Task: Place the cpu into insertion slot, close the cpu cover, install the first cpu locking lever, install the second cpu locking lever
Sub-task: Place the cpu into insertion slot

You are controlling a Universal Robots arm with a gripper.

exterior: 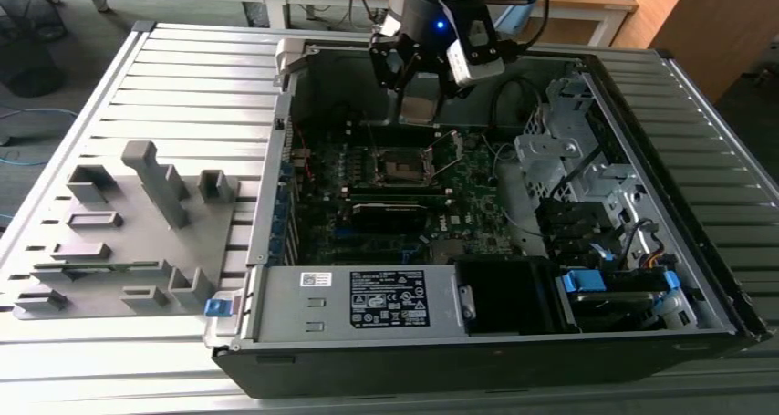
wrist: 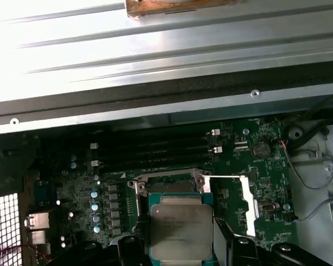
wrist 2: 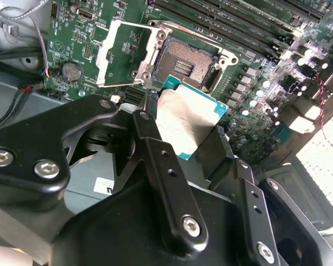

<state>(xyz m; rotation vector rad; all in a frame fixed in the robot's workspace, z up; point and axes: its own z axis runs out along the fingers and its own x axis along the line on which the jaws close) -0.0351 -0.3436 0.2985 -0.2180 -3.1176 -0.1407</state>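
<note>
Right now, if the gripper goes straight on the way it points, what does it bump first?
Probably the insertion slot. The gripper, shut on the cpu, points toward that open socket, and the cpu cover is flipped aside. Depth and exact alignment are unclear.

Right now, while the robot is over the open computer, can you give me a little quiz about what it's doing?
1. True or false: the cpu already sits inside the insertion slot.
2. How does the cpu cover stand? A: flipped open beside the slot. B: closed flat over the slot. C: taken off and lying outside the case.
3. Fill in: the gripper is shut on the ____.

Key: 1 false, the cpu is held in the gripper, not yet in the slot. 2 A. 3 cpu.
</note>
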